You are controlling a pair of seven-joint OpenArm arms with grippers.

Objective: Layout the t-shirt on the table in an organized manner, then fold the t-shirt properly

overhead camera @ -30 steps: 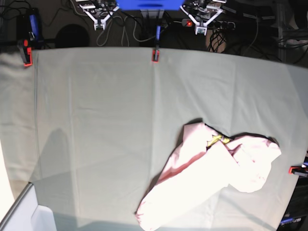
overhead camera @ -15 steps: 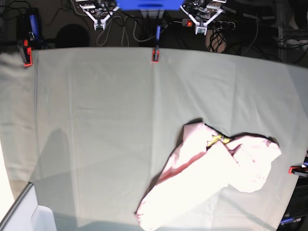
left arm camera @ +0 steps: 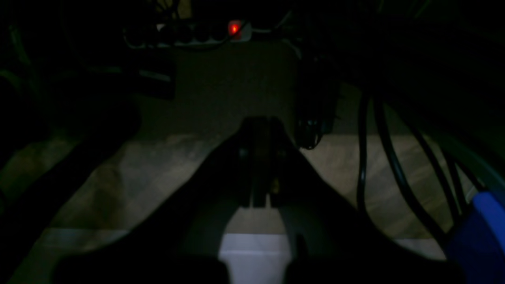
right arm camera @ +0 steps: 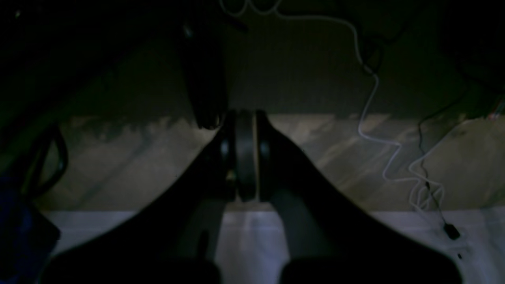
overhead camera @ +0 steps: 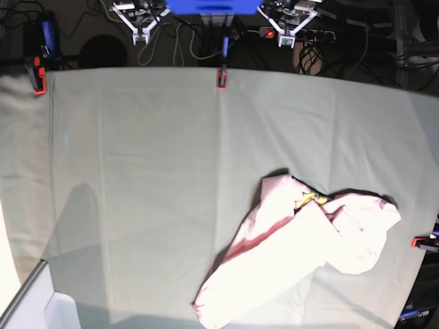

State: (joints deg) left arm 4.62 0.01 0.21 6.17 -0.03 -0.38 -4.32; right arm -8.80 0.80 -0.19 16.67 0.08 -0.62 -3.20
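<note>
The pale pink t-shirt [overhead camera: 302, 253] lies crumpled in a heap on the near right part of the table [overhead camera: 151, 171], with a bit of yellow print showing at a fold. Both grippers hang beyond the table's far edge, well away from the shirt. My right gripper [overhead camera: 140, 34] is on the base view's left and my left gripper [overhead camera: 286, 40] on its right. In the dim wrist views the left gripper [left arm camera: 262, 123] and the right gripper [right arm camera: 244, 116] are shut with nothing between the fingers, over the floor.
Red-and-black clamps [overhead camera: 221, 77] [overhead camera: 38, 77] [overhead camera: 422, 241] pin the grey-green cloth at the edges. A power strip with a red light [left arm camera: 234, 28] and cables [left arm camera: 367, 157] lie behind the table. A pale bin corner [overhead camera: 41, 308] sits at the near left.
The two arms at the far edge have shifted very slightly. The t-shirt lies as it did.
</note>
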